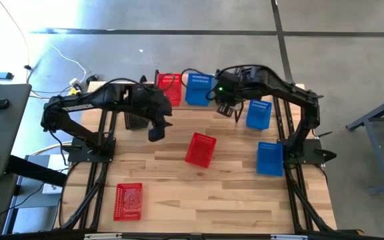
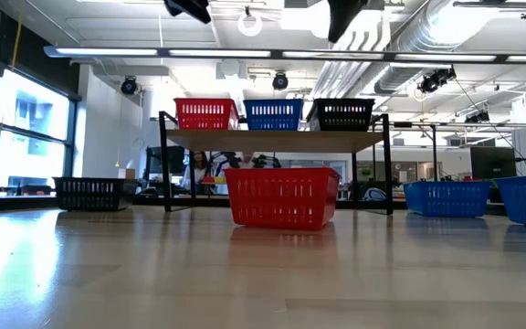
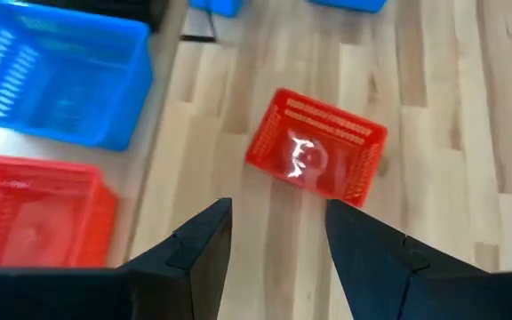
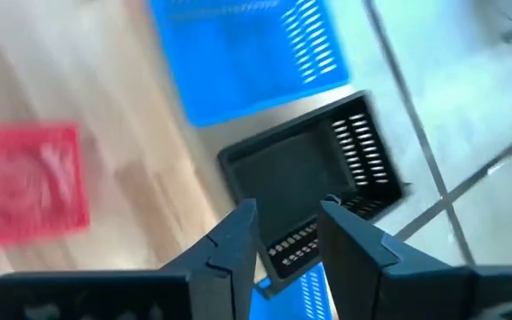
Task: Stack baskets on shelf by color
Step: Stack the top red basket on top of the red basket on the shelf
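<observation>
The pale wooden counter (image 1: pixel 199 193) carries the shelf (image 2: pixel 277 140), a light plank on thin black legs. On the shelf stand one red basket (image 2: pixel 206 113), one blue basket (image 2: pixel 274 114) and one black basket (image 2: pixel 344 114), so each colour seems begun and the stacking is left. In front of the shelf lie two more red baskets (image 1: pixel 201 149), two blue (image 1: pixel 269 158) and one black (image 2: pixel 89 193), all perforated plastic. Left claw (image 3: pixel 278 240) hangs apart to the left of the middle red basket. Right claw (image 4: pixel 287 236) stands apart over the shelf's black basket.
</observation>
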`<action>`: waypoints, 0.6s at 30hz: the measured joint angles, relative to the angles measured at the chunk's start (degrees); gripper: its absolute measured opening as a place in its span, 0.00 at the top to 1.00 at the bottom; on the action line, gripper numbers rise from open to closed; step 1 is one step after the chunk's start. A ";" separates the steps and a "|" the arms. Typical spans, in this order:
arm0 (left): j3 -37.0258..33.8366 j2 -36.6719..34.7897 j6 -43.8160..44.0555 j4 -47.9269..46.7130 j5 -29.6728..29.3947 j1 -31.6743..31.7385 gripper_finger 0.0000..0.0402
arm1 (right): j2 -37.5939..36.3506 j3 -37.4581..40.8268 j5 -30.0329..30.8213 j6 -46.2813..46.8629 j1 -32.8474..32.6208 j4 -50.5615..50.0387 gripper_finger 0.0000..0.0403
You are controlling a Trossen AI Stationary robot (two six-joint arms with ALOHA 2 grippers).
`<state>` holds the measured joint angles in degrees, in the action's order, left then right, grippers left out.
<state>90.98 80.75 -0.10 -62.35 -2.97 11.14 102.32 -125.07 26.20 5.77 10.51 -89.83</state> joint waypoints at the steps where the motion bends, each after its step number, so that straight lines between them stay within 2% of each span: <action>1: -0.01 0.41 -0.03 -0.04 -0.04 -0.71 0.57 | 0.00 -0.91 0.91 1.68 -0.17 0.00 0.74; 5: -0.07 2.48 -0.08 0.76 -0.61 -4.42 0.57 | 0.00 -4.24 3.84 7.92 -0.51 -0.07 0.74; 18: 0.02 8.15 -2.20 7.19 -2.38 -13.20 0.57 | 0.01 -7.06 1.58 18.94 -0.56 -0.17 0.74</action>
<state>91.00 88.89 -2.31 -55.16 -5.35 -2.05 102.34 -132.14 27.78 24.70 9.96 -90.00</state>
